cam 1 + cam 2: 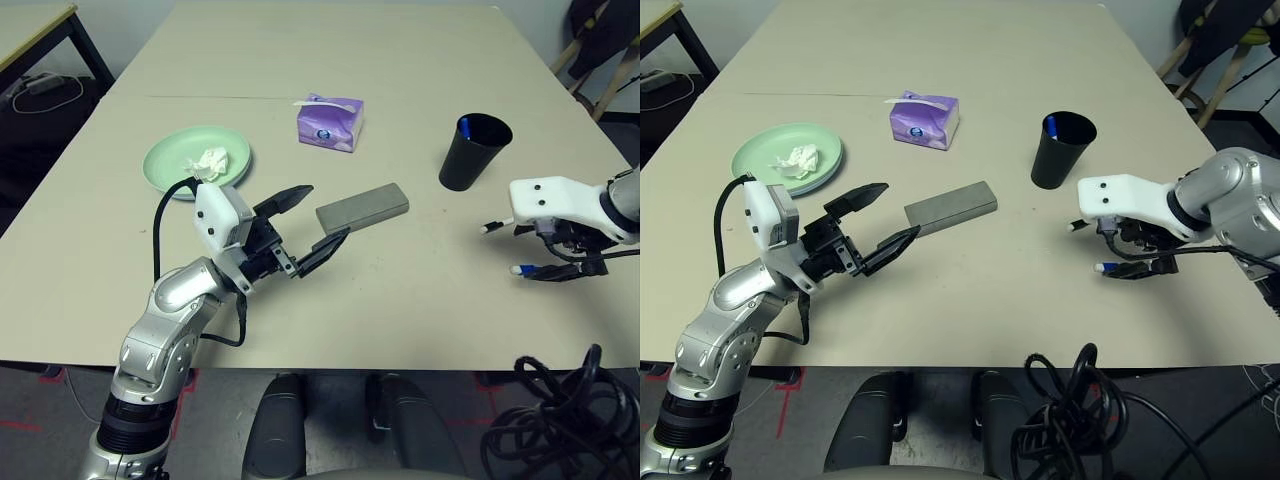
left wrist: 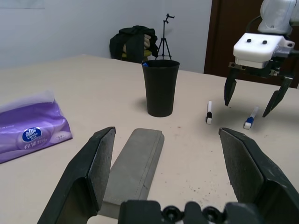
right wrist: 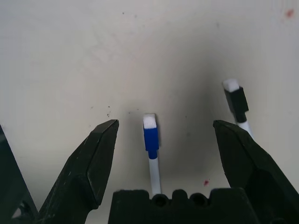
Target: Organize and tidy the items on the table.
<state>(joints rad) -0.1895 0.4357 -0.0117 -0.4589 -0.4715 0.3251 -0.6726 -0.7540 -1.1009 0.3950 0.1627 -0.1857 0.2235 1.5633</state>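
Two thin white pens lie on the large beige matte table (image 1: 400, 300) under the right arm. The blue-capped white pen (image 3: 150, 144) runs in under the right gripper (image 2: 254, 100), so only its cap end is clear. The black-capped white pen (image 3: 237, 105) is partly cut off by one finger. A blue-tipped item (image 1: 465, 127) pokes out of the black plastic cup (image 1: 474, 151); the rest is hidden inside.

Right gripper hangs low over the table at the right, fingers pointing down and spread wide, straddling the blue-capped pen, holding nothing.

Left gripper (image 1: 305, 222) is raised and reaches forward. Its jaws are wide apart and empty, around the near end of the grey oblong glasses case (image 1: 362, 206); contact can't be judged.

The case lies flat mid-table, at an angle. The black cup stands upright to its right, just beyond the right gripper. A purple tissue box (image 1: 330, 122) sits beyond the case. The pale green round plate (image 1: 196, 160) is at far left with a crumpled white tissue (image 1: 210, 161) on it.
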